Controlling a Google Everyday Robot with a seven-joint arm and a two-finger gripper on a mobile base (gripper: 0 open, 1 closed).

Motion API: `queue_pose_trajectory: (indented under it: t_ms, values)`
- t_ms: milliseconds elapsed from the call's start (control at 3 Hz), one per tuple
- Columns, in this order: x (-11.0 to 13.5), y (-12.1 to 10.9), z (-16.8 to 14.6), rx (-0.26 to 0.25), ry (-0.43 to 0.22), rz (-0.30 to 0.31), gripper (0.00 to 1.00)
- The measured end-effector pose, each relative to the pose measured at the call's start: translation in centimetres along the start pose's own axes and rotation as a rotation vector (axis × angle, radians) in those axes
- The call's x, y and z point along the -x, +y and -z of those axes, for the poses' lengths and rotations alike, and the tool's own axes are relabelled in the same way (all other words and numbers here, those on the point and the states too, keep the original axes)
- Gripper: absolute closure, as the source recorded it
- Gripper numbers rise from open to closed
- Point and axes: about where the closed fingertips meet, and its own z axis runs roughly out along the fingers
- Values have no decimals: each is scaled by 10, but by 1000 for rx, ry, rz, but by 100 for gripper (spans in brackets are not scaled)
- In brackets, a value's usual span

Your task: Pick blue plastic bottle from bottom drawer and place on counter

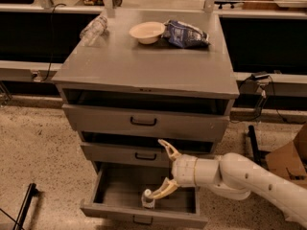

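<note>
The pincer (154, 169) hangs low in front of the cabinet, over the right half of the pulled-out bottom drawer (110, 210), at the end of a white arm (249, 176) that reaches in from the lower right. Its two fingers are spread wide and pinch nothing. The upper finger (169, 150) points up and left across the front of the middle drawer (120, 152). The lower finger (163, 189) slants down and left into the bottom drawer, and its tip lies right at the white cap of the bottle (148, 201); whether tip and cap touch cannot be told. The bottle stands upright on the drawer floor, just behind the front wall and about midway across the drawer, with nothing else seen in there. The drawer's short black handle (143, 220) shows at the lower edge of the view. The middle drawer and the top drawer (144, 121) above it each stand out a little, with a dark gap above each front. The grey table (144, 66) that tops the cabinet bears three things along its far edge: a clear bottle (93, 29) lying on its side at the far left corner, a pale bowl (147, 32) near the middle, and a crumpled blue bag (186, 34) just right of the bowl, touching it or nearly so. The cabinet stands on a speckled floor (38, 147), and a cardboard box (290, 157) sits at the right edge, behind the arm.
</note>
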Motion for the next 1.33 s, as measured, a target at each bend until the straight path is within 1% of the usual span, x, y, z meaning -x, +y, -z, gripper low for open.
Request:
queue_pose_trajectory:
  t_ms: [333,667,1000,1333]
  values:
    - [-56,30,-45,50,-63,-24,0]
    - [-105,46,-57,56,-46,-80,0]
    - [-111,51,-59,59,-48,-95,0]
    - [-122,51,-69,76,-48,-118,0]
